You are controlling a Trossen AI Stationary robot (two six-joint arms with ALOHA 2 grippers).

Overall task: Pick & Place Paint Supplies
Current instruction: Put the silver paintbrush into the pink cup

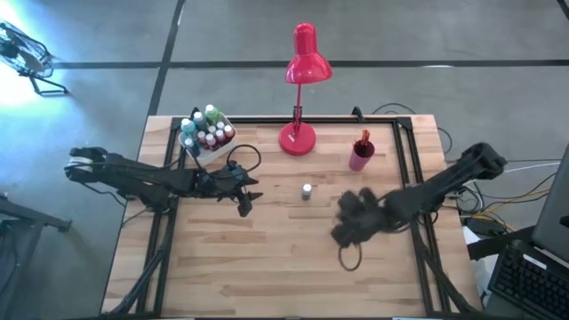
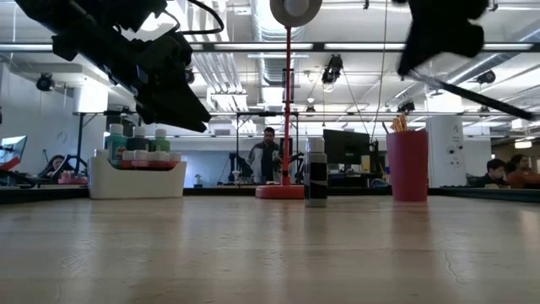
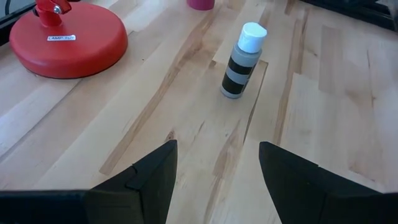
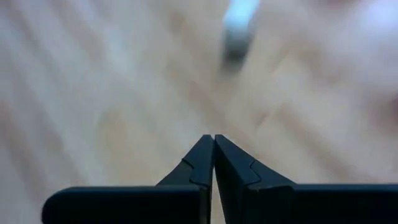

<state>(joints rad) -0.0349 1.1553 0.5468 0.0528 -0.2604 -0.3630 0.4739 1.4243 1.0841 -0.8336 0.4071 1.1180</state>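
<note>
We see a light wooden table (image 1: 267,267) of jointed planks, edged by a dark metal frame. Standing on it: a white tray (image 1: 213,147) of small paint bottles near the far left corner, a red desk lamp (image 1: 297,138) on its round base at the far middle, and a pink cup (image 1: 360,156) holding brushes to the lamp's right. A single white-capped bottle (image 1: 307,190) stands upright alone near the centre, apart from everything else.

We see a pale wood table (image 3: 186,134), planked with a smooth matt grain. The lamp (image 1: 305,60) looks like glossy red metal. The bottle (image 3: 241,61) and matt black fingers (image 3: 149,180) seem plastic.
</note>
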